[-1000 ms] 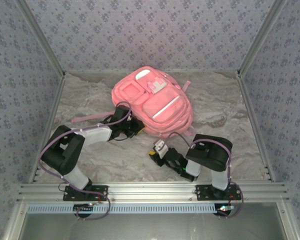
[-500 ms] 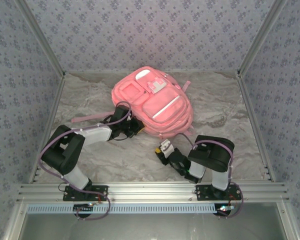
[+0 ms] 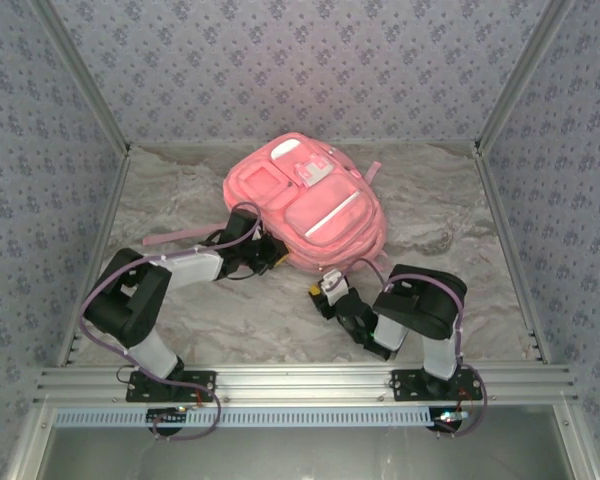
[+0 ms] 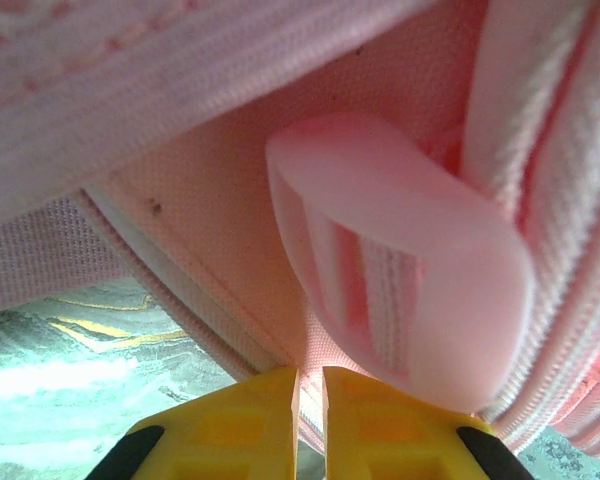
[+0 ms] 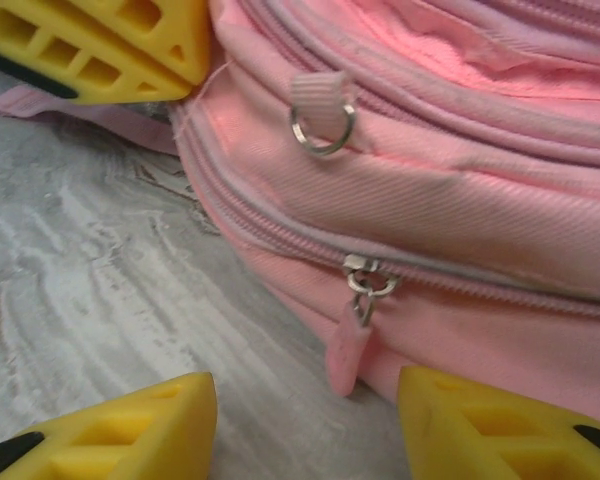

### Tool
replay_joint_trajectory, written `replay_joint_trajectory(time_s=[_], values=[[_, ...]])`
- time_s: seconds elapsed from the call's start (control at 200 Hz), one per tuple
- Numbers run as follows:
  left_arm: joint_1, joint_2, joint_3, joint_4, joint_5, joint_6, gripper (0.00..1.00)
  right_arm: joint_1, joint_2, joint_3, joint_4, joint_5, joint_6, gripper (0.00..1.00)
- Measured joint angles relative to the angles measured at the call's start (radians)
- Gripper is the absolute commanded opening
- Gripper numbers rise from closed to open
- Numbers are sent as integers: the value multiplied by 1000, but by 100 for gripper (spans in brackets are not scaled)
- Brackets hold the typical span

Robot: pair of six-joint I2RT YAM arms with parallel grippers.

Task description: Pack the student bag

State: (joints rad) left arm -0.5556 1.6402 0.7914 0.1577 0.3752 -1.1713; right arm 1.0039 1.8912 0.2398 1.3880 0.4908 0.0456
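Student bag [image 3: 305,205]: lay flat on the counter [image 3: 460,230], pockets up, long axis running away from the arms' bases.
Zipper pull [image 5: 348,355]: hung from the bag's near side, straight ahead of the right jaws and centred between them, untouched.
Right arm [image 3: 410,310]: the nearer to the pull; folded low, wrist at the bag's near edge, right jaws spread.
Left arm [image 3: 195,268]: stretched to the bag's near-left corner, left jaws almost together, seemingly pinching its edge seam.

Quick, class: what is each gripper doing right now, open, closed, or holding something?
Left gripper: closed, pinching an edge of the student bag.
Right gripper: open, holding nothing, facing the bag's zipper pull.
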Motion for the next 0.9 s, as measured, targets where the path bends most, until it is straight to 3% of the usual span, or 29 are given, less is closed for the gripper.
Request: replay_joint_trajectory(time_s=[0.35, 0.655, 0.899], values=[[0, 0, 0, 3, 3, 0, 13, -62, 35, 55, 0, -34, 23, 37], [6, 4, 0, 3, 4, 0, 13, -112, 51, 68, 15, -78, 63, 0], [14, 5, 0, 3, 7, 0, 12, -121, 46, 53, 24, -113, 66, 0]])
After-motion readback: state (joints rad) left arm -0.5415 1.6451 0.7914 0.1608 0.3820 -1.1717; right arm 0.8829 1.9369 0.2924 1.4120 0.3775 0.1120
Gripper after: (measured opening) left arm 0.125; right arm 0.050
